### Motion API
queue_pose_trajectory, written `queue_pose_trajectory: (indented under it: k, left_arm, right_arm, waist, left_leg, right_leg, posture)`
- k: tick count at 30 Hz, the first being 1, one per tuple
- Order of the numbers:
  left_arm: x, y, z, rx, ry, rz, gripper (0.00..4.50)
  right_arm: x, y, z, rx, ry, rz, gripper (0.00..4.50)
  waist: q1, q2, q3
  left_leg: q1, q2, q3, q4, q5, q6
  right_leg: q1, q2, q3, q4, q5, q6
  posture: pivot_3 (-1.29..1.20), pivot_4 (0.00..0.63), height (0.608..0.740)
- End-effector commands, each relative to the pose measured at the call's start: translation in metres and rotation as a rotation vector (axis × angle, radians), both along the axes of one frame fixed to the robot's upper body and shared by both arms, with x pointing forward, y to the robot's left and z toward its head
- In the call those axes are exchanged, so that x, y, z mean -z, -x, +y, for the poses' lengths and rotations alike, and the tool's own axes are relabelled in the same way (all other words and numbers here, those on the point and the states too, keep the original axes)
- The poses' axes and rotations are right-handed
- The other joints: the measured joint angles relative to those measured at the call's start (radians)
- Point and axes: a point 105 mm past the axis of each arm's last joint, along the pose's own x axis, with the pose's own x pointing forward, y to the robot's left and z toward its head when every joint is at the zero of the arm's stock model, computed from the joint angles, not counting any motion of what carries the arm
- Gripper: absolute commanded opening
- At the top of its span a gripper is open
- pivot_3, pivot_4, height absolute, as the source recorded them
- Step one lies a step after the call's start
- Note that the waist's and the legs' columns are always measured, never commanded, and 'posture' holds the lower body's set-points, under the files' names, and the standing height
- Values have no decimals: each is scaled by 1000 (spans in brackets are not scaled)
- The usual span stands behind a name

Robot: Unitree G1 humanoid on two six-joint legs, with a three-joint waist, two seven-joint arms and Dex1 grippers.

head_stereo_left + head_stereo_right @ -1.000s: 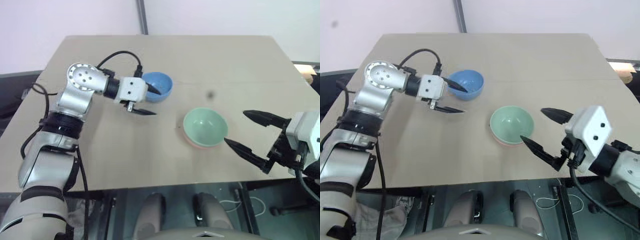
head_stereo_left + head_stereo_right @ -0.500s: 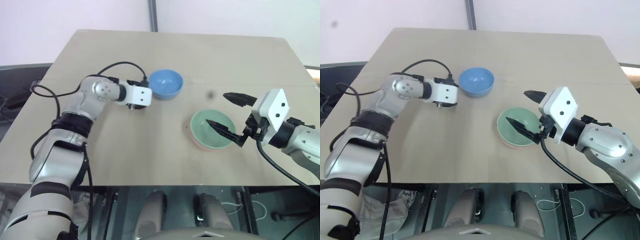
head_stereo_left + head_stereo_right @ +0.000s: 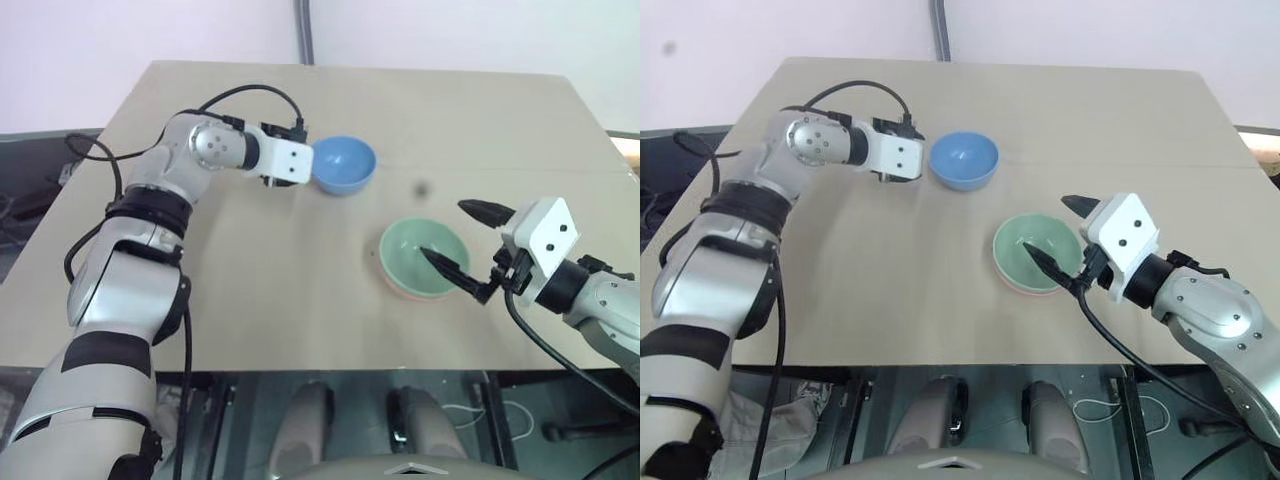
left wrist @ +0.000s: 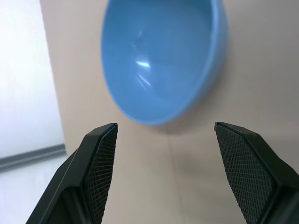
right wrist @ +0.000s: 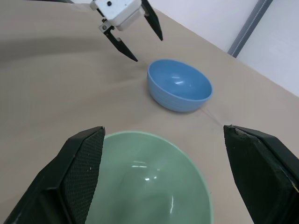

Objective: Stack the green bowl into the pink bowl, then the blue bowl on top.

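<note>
Left eye view: the green bowl point(image 3: 423, 255) is sitting nested inside the pink bowl point(image 3: 404, 291), of which a thin salmon rim is showing beneath it, so the first stacking step is judged complete. The blue bowl point(image 3: 343, 164) is standing alone on the surface point(image 3: 250, 280), well apart from the green bowl, toward the far edge and the robot's left. The left gripper point(image 3: 300, 178) is sitting just beside the blue bowl on the side away from the green bowl. The right gripper point(image 3: 465, 245) is hovering at the green bowl's near-right rim, fingers apart and holding nothing.

Right eye view: the same layout is showing; the blue bowl is resting upright and empty, not yet lifted.

Left wrist view: the left gripper's two fingers point(image 4: 100, 158) are standing wide apart, with the blue bowl lying just ahead of them and no contact visible.

Right wrist view: the right gripper's fingers point(image 5: 81, 163) are spread on either side of the green bowl without touching it; beyond the green bowl the blue bowl is sitting on the surface, with the left gripper open just beside it.

Assessment: one step is remaining, namely grasping the blue bowl and setting it into the green bowl. The left gripper appears to be lining up for that grasp.
</note>
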Motion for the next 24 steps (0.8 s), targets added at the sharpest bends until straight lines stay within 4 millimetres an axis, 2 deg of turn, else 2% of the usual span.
queue_pose_trajectory:
  k: [1, 5, 6, 8, 13, 14, 17, 20, 24]
  left_arm:
    - [19, 6, -25, 120, -118, 43, 3533]
    - [34, 9, -29, 146, -178, 95, 3533]
    - [35, 8, -31, 146, -175, 105, 3284]
    - [36, 9, -33, 153, -179, 117, 2709]
    - [35, 10, -38, 185, -203, 102, 198]
    - [29, 11, -42, 206, -180, 83, 56]
    - [8, 24, -56, 317, -80, 96, 56]
    - [-26, 59, -69, 511, 30, 223, 56]
    - [-62, 103, -67, 647, 75, 351, 56]
  right_arm:
    - [-11, 6, 0, 8, 13, -60, 4401]
    - [-11, 10, 0, 12, 24, -58, 4401]
    - [-12, 11, -1, 16, 23, -60, 4460]
    - [-12, 12, -1, 22, 21, -63, 4500]
    - [-14, 13, -4, 41, 19, -70, 4500]
    - [-14, 13, -4, 45, 21, -71, 4500]
    - [-14, 14, -7, 56, 27, -75, 4500]
    - [-15, 15, -11, 78, 30, -79, 4500]
    - [-15, 19, -22, 121, 39, -75, 4500]
  waist:
    - [-2, 0, 0]
    - [-16, 0, 0]
    - [-20, 0, 0]
    - [-26, 0, 0]
    - [-28, 0, 0]
    - [-27, 0, 0]
    - [-26, 0, 0]
    - [-26, 0, 0]
    - [-34, 1, 0]
  left_leg:
    - [0, -1, 0, 0, 0, 0]
    - [-1, 0, 1, 0, 0, 0]
    - [0, 0, 1, -1, 0, 0]
    - [0, 0, 1, -1, 0, 0]
    - [0, 0, 1, -1, 0, 0]
    - [0, 0, 1, -1, 0, 0]
    - [-1, 0, 1, -1, 0, 0]
    - [-1, 0, 1, -1, 0, 0]
    - [-1, 2, 0, -1, 0, 0]
  right_leg:
    - [0, -1, 0, 0, 0, 0]
    - [-1, 0, 2, 0, 0, 0]
    - [-1, 0, 2, 0, 0, 0]
    - [-1, 1, 1, 0, 0, 0]
    - [-1, 0, 2, 1, 0, 0]
    - [-1, 0, 2, 1, 0, 0]
    - [-1, 0, 1, 0, 0, 0]
    - [-2, 0, 1, 0, 0, 0]
    - [-2, -1, 1, 0, 0, 0]
  posture:
    - [0, 150, 740]
    - [0, 150, 740]
    - [0, 150, 740]
    - [0, 150, 740]
    - [0, 150, 740]
    - [0, 150, 740]
    - [0, 150, 740]
    - [0, 150, 740]
    - [0, 150, 740]
